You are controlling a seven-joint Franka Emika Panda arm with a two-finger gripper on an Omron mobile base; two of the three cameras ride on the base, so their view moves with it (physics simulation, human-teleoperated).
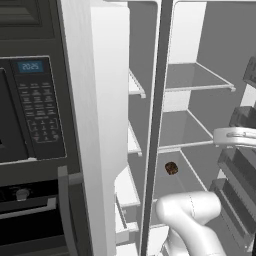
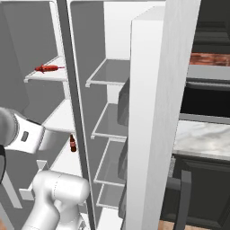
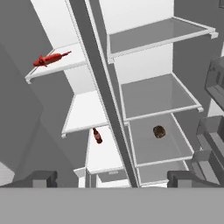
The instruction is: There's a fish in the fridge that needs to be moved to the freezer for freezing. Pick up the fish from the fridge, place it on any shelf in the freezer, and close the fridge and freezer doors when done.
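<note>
The red fish (image 3: 50,58) (image 2: 47,68) lies on an upper white shelf of the freezer (image 3: 83,116), the narrow compartment left of the dark divider. The fridge (image 3: 153,94) is to the right, with grey shelves. My gripper (image 3: 113,179) is open with nothing between its fingertips (image 3: 41,178). It hangs back in front of the divider, well below and apart from the fish. Both doors stand open: the freezer door (image 1: 100,125) on the left and the fridge door (image 2: 152,112) on the right.
A dark bottle (image 3: 97,135) (image 2: 72,143) stands on a lower freezer shelf. A small brown lump (image 3: 159,131) (image 1: 171,168) sits on a fridge shelf. Door bins (image 1: 240,170) line the fridge door. The black wall oven (image 1: 35,110) is left of the freezer door.
</note>
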